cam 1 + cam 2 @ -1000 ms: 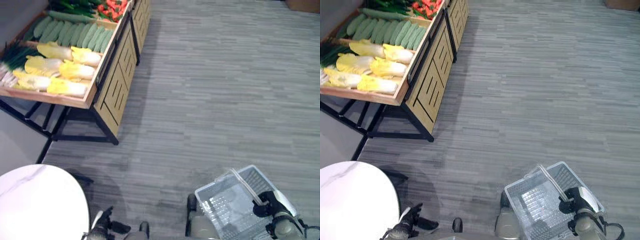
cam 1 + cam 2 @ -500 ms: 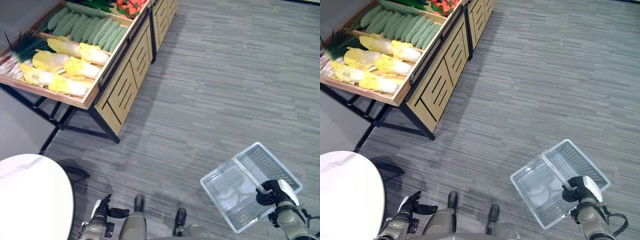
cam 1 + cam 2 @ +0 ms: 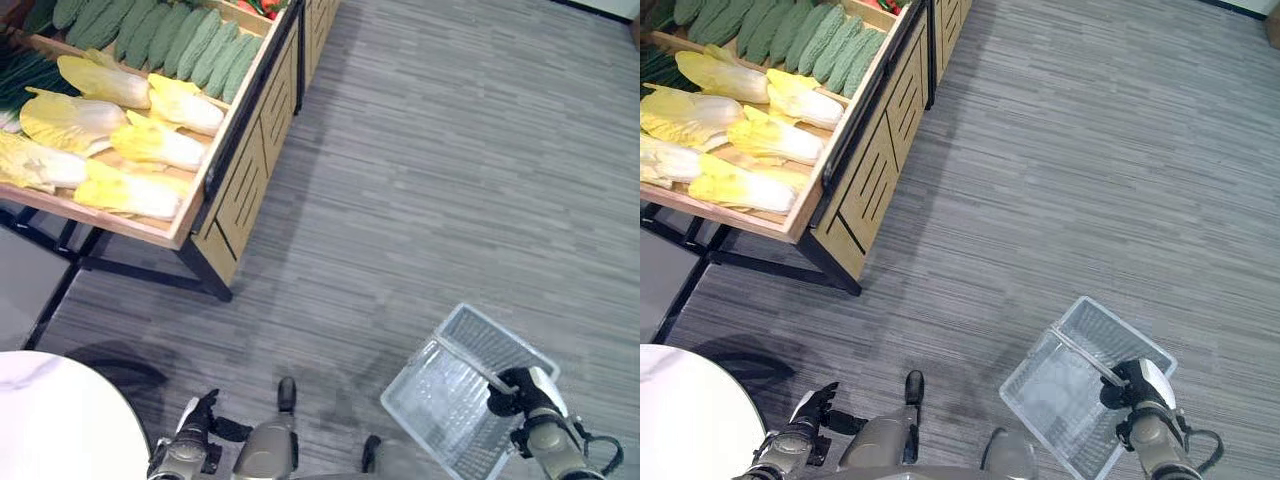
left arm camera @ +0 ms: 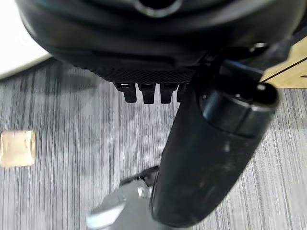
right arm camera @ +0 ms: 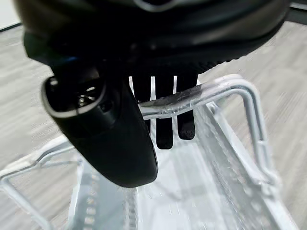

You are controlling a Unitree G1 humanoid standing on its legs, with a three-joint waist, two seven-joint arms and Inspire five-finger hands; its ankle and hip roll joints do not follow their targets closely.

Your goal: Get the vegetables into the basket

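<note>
A clear, empty basket hangs over the floor at the lower right. My right hand is shut on its handle, fingers curled under the bar and thumb over it. The vegetables lie on a wooden stand at the upper left: yellow-white cabbages, green bumpy gourds, green onions and a bit of red produce. My left hand hangs low at the bottom left, open and holding nothing; its straight fingers point at the floor.
A round white table fills the bottom left corner, close to my left hand. The stand rests on black metal legs. Grey striped carpet stretches wide between the stand and the basket. A small tan square lies on the floor.
The whole view has shifted toward the stand, which now shows larger and nearer. The basket still hangs from my right hand and has swung slightly. The left hand stays low.
</note>
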